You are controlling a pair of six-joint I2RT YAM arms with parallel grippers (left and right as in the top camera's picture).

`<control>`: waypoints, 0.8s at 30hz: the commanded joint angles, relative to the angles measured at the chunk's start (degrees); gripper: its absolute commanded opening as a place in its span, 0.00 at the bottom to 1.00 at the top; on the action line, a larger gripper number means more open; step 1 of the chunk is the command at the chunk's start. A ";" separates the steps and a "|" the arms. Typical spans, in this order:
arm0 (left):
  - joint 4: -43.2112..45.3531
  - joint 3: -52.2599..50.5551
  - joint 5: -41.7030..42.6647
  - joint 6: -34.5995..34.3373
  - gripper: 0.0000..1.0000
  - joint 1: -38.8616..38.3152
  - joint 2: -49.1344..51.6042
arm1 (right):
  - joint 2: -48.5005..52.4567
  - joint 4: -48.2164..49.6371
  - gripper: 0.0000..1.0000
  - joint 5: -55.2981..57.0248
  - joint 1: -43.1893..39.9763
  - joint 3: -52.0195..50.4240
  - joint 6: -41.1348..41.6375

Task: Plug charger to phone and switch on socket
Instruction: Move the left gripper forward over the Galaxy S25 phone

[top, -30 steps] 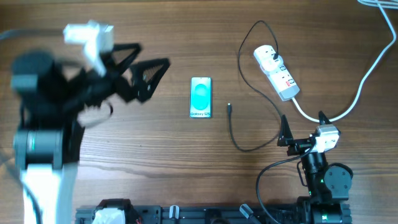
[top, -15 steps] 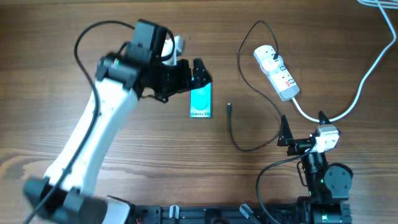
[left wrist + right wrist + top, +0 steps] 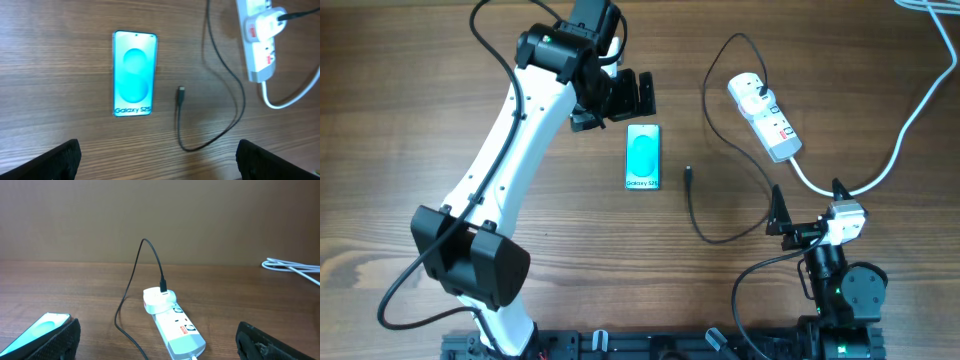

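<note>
Two steps remain, I judge: the socket (image 3: pixel 766 117), at the right of the surface (image 3: pixel 580 260), and the phone (image 3: pixel 643 157), in the middle, are not joined, since the charger (image 3: pixel 689 176) sits in the socket but its tip lies loose just beside the phone. Whether the switch is on I cannot tell. I count two grippers, both open and empty, the left gripper (image 3: pixel 631 95) just beyond the phone and the right gripper (image 3: pixel 807 192) near the front, then one socket, one phone and one charger.

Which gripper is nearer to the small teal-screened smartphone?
Left. The left gripper hangs just beyond the top edge of the smartphone; the right gripper is far off, past the thin black cable.
</note>
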 commanded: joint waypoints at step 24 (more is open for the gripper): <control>13.11 -0.61 -6.54 -5.55 1.00 -5.53 11.93 | -0.31 0.28 1.00 0.96 0.28 -0.07 0.70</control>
